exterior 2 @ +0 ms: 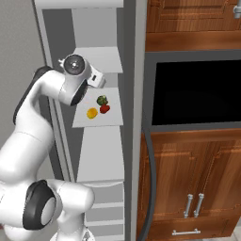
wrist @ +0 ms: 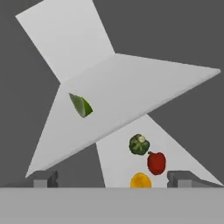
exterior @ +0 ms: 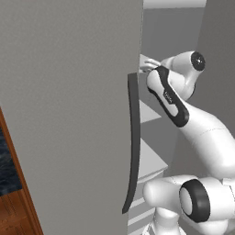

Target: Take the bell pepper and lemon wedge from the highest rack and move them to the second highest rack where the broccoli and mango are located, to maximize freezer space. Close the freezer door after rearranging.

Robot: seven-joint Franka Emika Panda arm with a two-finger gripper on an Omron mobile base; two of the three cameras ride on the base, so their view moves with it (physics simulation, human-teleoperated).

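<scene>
The bell pepper (wrist: 156, 162) lies on the second rack (exterior 2: 113, 120) from the top, a small glossy red piece. In the right base view the bell pepper (exterior 2: 105, 108) sits just right of the orange-yellow mango (exterior 2: 92, 113) and just below the dark green broccoli (exterior 2: 101, 100); the three are bunched close together near the middle of that rack. In the hand view the broccoli (wrist: 139, 144) is up and left of the pepper, and the mango (wrist: 141, 180) is low and left of it, partly cut off at the bottom.

The lemon wedge (wrist: 80, 105) lies alone on the top rack (wrist: 144, 87), a small green-yellow sliver toward the left part of that shelf, well apart from the group on the rack below.

The gripper (wrist: 113, 178) hangs in front of the racks, its two dark fingertips (wrist: 45, 178) set wide apart with nothing between them, so it is released. In the right base view the hand (exterior 2: 95, 77) is at the height of the top rack, at the near edge of the freezer opening.

The freezer door (exterior: 69, 114) stands swung open on the right, the closed neighbouring door's flat grey face filling much of the left base view, with the long dark handle (exterior: 133, 142) running down its right edge. The white arm (exterior: 202, 133) reaches past that edge into the freezer. To the right of the freezer are wooden cabinets (exterior 2: 193, 179) and a dark oven opening (exterior 2: 197, 92).
</scene>
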